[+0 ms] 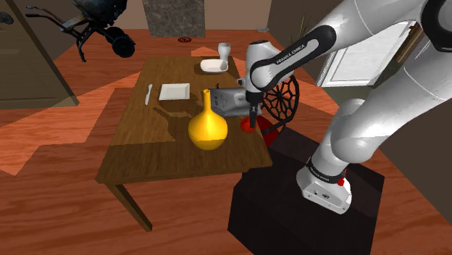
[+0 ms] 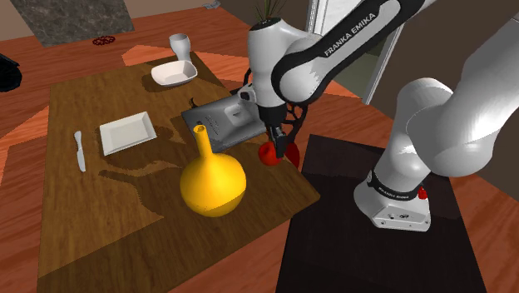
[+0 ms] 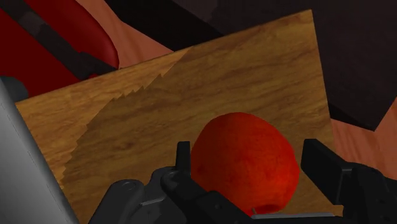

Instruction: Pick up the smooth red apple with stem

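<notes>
The red apple (image 1: pixel 247 130) (image 2: pixel 269 156) (image 3: pixel 245 162) rests on the wooden table (image 1: pixel 145 145) (image 2: pixel 100 216) close to the corner nearest the stand. My black gripper (image 1: pixel 250 119) (image 2: pixel 277 147) (image 3: pixel 249 153) has come straight down over it. It is open, one finger on each side of the fruit. In the wrist view one finger sits right against the apple's skin and a thin gap shows at the other. The apple's dimple faces the hand; no stem shows.
A yellow long-necked vase (image 1: pixel 208 129) (image 2: pixel 213 185) stands beside the apple, with a grey flat case (image 1: pixel 228 100) (image 2: pixel 223 119) just behind. Further off lie a white plate (image 1: pixel 174 91), knife (image 1: pixel 149 93), bowl (image 1: pixel 214 67) and cup (image 1: pixel 224 50). The dark stand (image 1: pixel 304 195) borders the table edge.
</notes>
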Controlling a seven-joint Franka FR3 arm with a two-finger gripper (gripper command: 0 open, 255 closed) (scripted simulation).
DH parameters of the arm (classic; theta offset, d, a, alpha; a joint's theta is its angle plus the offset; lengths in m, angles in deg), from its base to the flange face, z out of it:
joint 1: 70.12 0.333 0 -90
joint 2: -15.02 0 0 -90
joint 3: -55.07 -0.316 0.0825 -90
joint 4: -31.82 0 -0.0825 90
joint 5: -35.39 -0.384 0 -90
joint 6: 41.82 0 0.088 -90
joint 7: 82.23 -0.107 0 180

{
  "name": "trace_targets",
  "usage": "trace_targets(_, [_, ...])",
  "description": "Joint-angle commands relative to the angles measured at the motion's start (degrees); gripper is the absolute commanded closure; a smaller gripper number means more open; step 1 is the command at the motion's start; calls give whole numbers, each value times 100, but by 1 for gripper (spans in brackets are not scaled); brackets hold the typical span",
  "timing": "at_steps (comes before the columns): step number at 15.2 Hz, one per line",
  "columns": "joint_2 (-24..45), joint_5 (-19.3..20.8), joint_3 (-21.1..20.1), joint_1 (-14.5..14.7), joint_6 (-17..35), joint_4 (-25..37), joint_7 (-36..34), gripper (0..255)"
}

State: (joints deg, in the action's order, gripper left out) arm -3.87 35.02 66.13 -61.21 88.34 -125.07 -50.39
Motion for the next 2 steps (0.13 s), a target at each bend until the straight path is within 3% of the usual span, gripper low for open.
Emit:
trace_targets(1, [-80,15,-9,-8,-127,43,-18,255])
trace_targets(2, [-80,15,-9,-8,-127,43,-18,255])
